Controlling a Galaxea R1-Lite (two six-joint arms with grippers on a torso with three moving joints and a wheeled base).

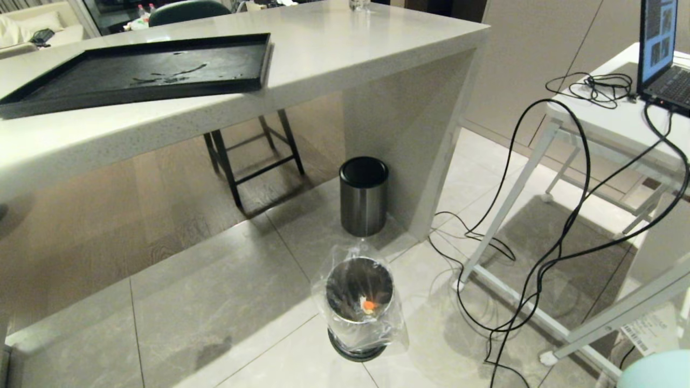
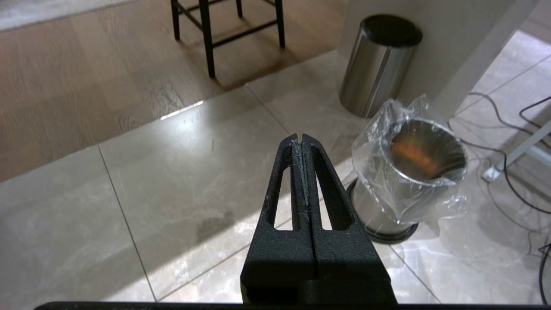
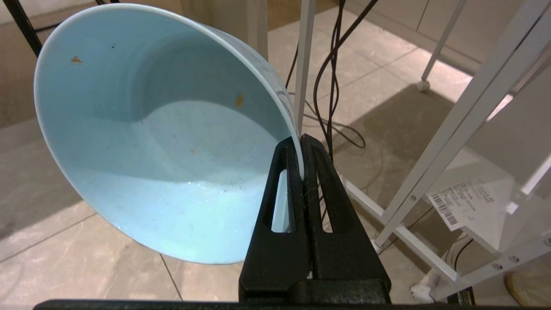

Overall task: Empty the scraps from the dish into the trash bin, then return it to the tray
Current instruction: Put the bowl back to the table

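Note:
My right gripper is shut on the rim of the pale blue dish. The dish hangs tilted above the floor tiles, and inside it I see only a few tiny orange specks. Its edge shows at the bottom right corner of the head view. The trash bin, lined with a clear plastic bag, stands on the floor with orange scraps at its bottom. My left gripper is shut and empty, hanging over the tiles beside the trash bin. The black tray lies bare on the counter.
A steel bin with a black lid stands against the counter's end panel, just behind the trash bin. Black stool legs stand under the counter. On the right is a white table with a laptop, with black cables trailing over the floor.

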